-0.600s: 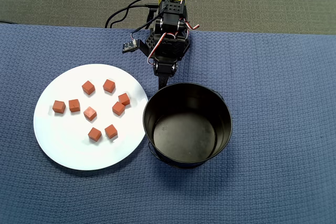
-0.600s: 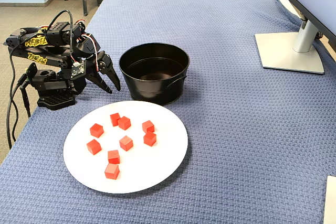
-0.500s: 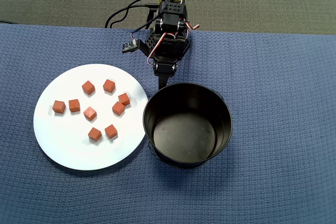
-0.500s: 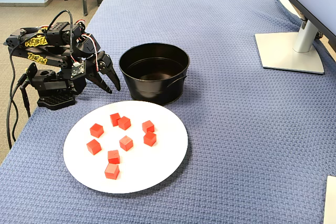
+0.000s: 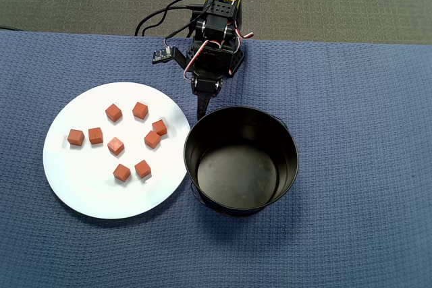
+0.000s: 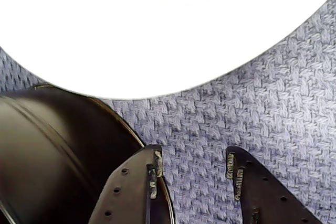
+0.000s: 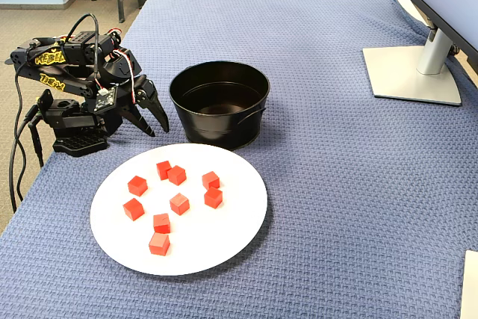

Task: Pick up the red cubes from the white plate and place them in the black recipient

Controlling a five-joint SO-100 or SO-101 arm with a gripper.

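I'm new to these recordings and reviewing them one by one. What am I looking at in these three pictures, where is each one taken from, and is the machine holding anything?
The machine is a small black robot arm ending in a two-finger gripper. One picture looks straight down from above, one is shot from a camera standing off to the side of the table, and the close-up comes from a camera riding on the arm's wrist, so the two dark fingers poke in from the bottom edge. On the blue woven cloth lie a white plate carrying nine red cubes, and beside it a black pot, which is empty. The gripper is open, holds nothing, and hovers next to the pot.
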